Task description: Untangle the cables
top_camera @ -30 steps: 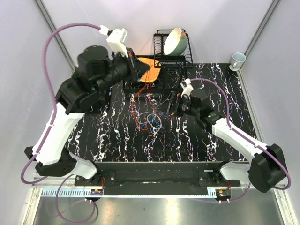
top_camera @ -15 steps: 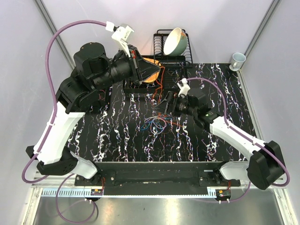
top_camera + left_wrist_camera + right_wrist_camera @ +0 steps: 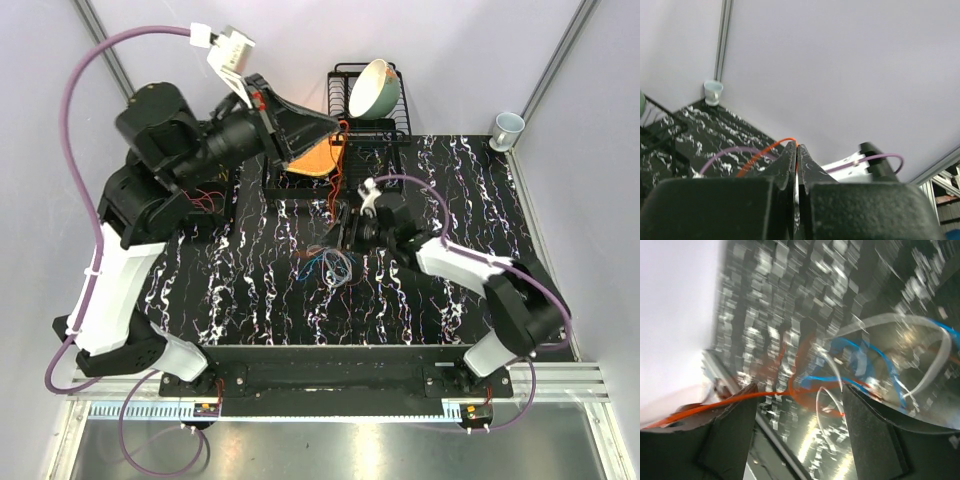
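We see the cables (image 3: 330, 262) mid-table, the dish rack (image 3: 368, 128) behind.
A bowl (image 3: 373, 88) sits in it; a cup (image 3: 507, 128) occupies the far right corner.

I work in a lab test cell. Plain lilac walls (image 3: 450, 40) on aluminium framing (image 3: 110, 45) enclose my black marbled table (image 3: 250, 300). A dish rack (image 3: 385, 125) stands at the frame's top centre.

Thin cables (image 3: 330, 262), blue, white, red and orange, tangled in loose coils at frame centre on black marbled surface; one orange strand (image 3: 337, 170) rising taut toward upper centre.
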`<state>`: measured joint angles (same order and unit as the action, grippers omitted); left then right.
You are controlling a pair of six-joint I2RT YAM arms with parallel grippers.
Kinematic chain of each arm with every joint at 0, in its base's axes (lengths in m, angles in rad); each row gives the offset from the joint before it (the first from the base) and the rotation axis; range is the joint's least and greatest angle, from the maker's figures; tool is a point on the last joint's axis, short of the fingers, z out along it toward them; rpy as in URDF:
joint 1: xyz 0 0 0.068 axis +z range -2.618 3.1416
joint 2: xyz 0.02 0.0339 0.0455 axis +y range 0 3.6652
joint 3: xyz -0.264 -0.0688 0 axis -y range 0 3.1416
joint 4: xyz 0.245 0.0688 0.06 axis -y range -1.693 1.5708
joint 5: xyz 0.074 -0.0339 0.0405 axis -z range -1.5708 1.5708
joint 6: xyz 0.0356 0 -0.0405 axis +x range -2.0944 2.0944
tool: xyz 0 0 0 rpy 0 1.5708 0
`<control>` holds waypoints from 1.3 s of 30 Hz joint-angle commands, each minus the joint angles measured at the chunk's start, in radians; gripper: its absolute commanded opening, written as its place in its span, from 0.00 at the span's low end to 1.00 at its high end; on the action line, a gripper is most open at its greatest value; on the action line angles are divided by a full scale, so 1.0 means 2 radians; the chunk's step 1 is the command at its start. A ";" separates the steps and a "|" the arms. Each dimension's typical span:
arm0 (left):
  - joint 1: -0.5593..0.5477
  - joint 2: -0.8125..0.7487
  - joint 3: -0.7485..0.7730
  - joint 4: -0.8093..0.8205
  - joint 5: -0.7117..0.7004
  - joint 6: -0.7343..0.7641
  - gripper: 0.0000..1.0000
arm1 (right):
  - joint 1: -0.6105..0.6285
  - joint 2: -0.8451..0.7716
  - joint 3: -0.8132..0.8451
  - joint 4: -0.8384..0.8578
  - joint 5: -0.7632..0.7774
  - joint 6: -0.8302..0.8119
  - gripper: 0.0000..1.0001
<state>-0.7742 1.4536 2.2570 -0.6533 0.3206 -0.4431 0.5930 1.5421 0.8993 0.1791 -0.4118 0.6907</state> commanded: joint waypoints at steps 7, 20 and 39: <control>0.075 -0.035 0.051 0.082 0.031 0.001 0.00 | 0.007 0.073 -0.013 0.002 0.029 0.014 0.79; 0.109 -0.089 -0.119 0.106 0.021 -0.010 0.00 | 0.006 -0.056 0.028 -0.165 0.102 -0.056 0.95; 0.108 -0.127 -0.311 0.169 0.006 -0.073 0.00 | 0.007 -0.232 0.060 -0.100 0.026 -0.124 1.00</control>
<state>-0.5613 1.2339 1.6451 -0.4183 0.3309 -0.5480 0.5987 1.0336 0.9459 -0.1158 -0.3317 0.4873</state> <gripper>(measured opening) 0.005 0.994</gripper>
